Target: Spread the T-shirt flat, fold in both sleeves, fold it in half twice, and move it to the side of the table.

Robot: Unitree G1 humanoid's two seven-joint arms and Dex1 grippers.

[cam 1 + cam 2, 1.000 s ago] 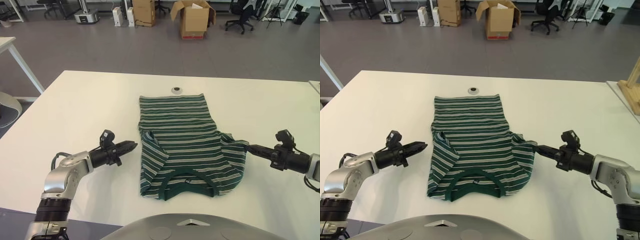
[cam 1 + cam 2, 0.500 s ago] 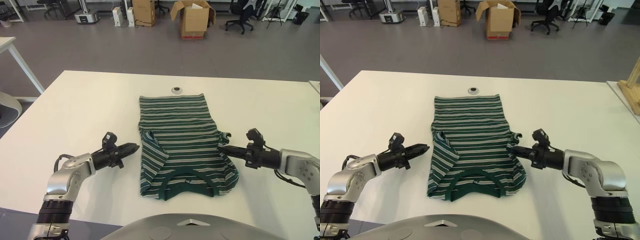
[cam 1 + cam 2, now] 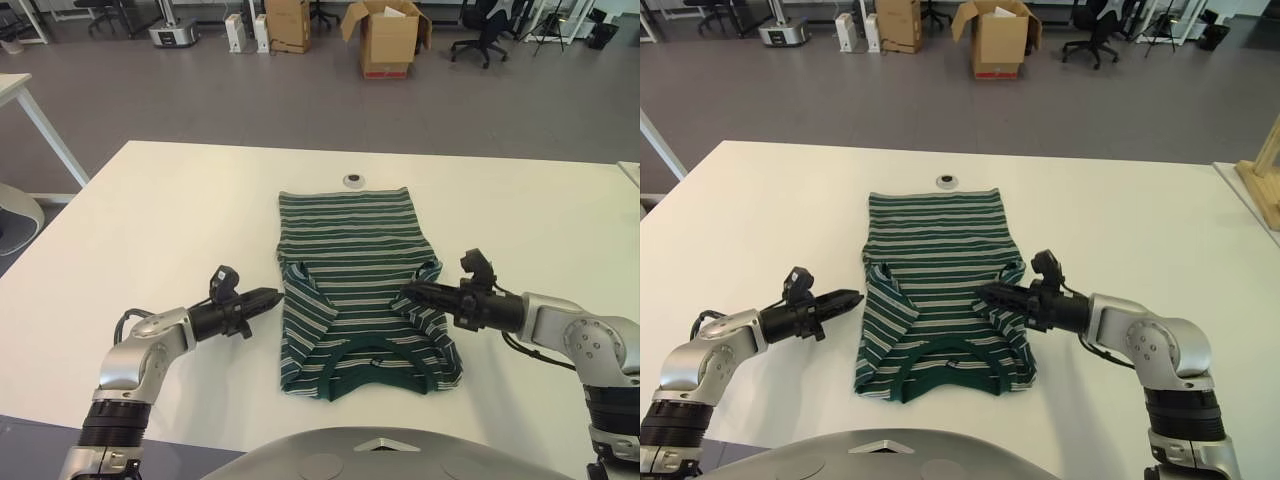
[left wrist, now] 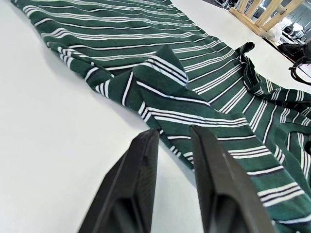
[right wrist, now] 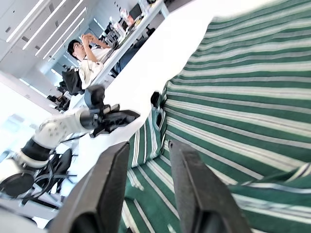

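Note:
A green T-shirt (image 3: 350, 250) with white stripes lies flat mid-table, collar toward me. Its left sleeve (image 3: 302, 290) is folded in onto the body. My right gripper (image 3: 405, 293) hovers low over the chest, opening to release the right sleeve (image 3: 440, 325), which trails folded over the shirt's right side. The right wrist view looks along its fingers (image 5: 109, 179) across the stripes toward the other arm. On the bare table just left of the shirt, my left gripper (image 3: 272, 295) points at the folded sleeve. Its fingers (image 4: 143, 160) stand a narrow gap apart with nothing between them.
A small round object (image 3: 353, 181) sits on the white table (image 3: 170, 210) just beyond the shirt's hem. A wooden frame (image 3: 1265, 180) stands at the table's far right edge. Bare tabletop spreads on both sides of the shirt.
My right gripper has swept leftward from the shirt's right side to over the chest, pulling the right sleeve in over the body. My left gripper has crept slightly closer to the shirt.

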